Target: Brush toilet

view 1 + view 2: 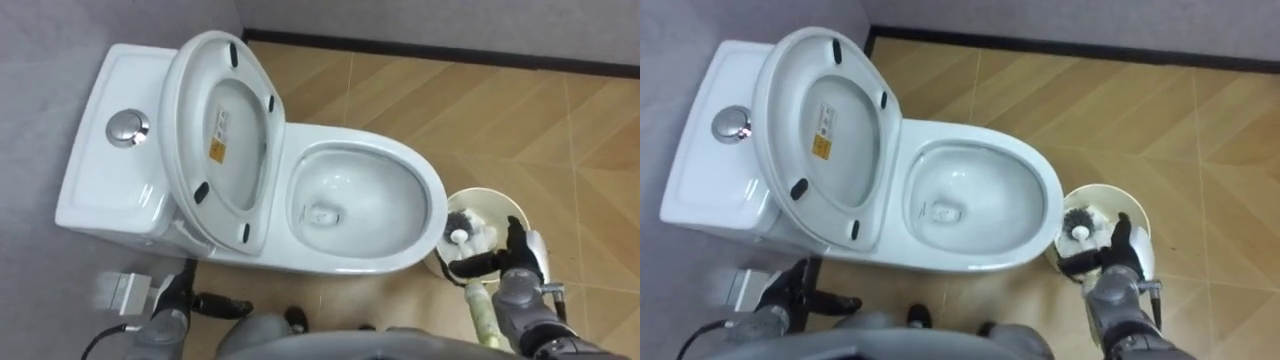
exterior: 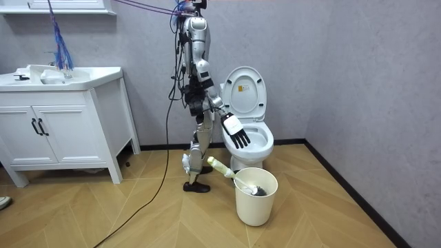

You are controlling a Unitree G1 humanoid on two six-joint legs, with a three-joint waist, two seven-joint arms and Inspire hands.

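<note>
The white toilet [image 1: 432, 196] stands before me with its seat and lid [image 1: 225, 130] raised against the tank [image 1: 105, 150]. To its right is a white bucket [image 1: 492, 196] with the toilet brush's bristle head [image 1: 459, 237] inside. The brush's pale handle [image 1: 481, 315] slants out over the rim toward me. My right hand [image 1: 505, 262] hovers over the bucket's near edge, open, its dark fingers spread and apart from the brush. My left hand [image 1: 215, 305] hangs low at the lower left, near the toilet's base, with relaxed fingers and nothing in it. In the room view I stand upright beside the toilet [image 2: 256, 141].
Grey walls close in behind and beside the toilet. A white vanity cabinet [image 2: 62, 120] with a sink stands at the room view's left. Wooden floor [image 1: 520, 110] lies open to the right of the bowl and round the bucket [image 2: 256, 200].
</note>
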